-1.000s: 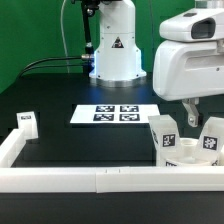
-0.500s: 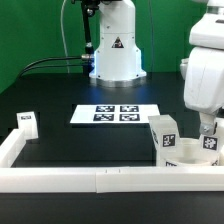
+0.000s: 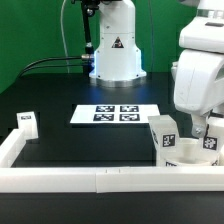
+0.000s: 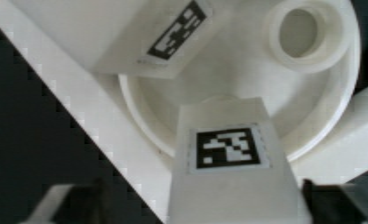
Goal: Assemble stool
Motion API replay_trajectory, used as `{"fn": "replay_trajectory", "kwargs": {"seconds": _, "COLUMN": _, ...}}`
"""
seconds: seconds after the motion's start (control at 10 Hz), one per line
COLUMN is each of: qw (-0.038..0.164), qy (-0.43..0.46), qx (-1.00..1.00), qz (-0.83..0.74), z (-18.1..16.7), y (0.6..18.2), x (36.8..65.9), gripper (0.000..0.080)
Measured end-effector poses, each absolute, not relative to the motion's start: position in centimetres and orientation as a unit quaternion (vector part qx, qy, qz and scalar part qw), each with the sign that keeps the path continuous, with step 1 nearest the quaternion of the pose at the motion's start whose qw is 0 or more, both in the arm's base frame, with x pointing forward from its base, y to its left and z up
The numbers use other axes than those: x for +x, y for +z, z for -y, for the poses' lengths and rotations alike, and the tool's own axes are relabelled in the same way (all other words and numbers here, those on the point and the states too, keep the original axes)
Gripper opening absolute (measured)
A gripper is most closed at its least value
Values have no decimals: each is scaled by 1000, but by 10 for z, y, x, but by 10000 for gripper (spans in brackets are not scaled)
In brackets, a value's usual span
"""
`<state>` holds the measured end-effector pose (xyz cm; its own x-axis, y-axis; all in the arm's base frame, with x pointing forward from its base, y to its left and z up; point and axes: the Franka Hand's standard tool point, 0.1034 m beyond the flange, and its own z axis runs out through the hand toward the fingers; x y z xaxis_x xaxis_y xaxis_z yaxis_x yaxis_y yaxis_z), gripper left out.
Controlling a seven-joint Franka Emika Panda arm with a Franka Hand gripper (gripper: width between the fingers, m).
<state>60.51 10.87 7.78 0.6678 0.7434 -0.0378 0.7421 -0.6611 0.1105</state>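
The white round seat disc [image 3: 188, 153] lies at the exterior view's right, beside the front rail. In the wrist view the seat disc [image 4: 252, 95] fills the frame, with a round hole near its rim. Two tagged legs stand on it: one [image 3: 164, 131] on the exterior view's left side, one [image 3: 212, 138] on the right. A third leg [image 3: 25, 122] stands alone at the far left. My gripper [image 3: 200, 128] hangs over the right leg. In the wrist view the gripper [image 4: 206, 202] is open, its dark fingers [image 4: 69, 203] either side of a tagged leg [image 4: 225, 150].
The marker board [image 3: 118, 114] lies mid-table. A long white border rail [image 3: 100, 181] runs along the front and up the left side. The robot base [image 3: 116, 50] stands at the back. A second leg [image 4: 163, 35] lies close by in the wrist view.
The gripper has turned in place above the seat's right leg. The seat and legs have not moved.
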Motion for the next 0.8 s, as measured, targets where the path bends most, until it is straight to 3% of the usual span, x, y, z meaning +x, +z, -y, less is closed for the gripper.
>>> {"fn": "replay_trajectory", "kwargs": {"seconds": 0.1, "qw": 58, "qy": 8, "qx": 928, "qz": -367, "z": -109, "y": 78, "x": 605, "gripper": 340}}
{"fn": "replay_trajectory", "kwargs": {"seconds": 0.8, "qw": 55, "qy": 11, "qx": 990, "qz": -126, "z": -92, "y": 84, "x": 623, "gripper": 336}}
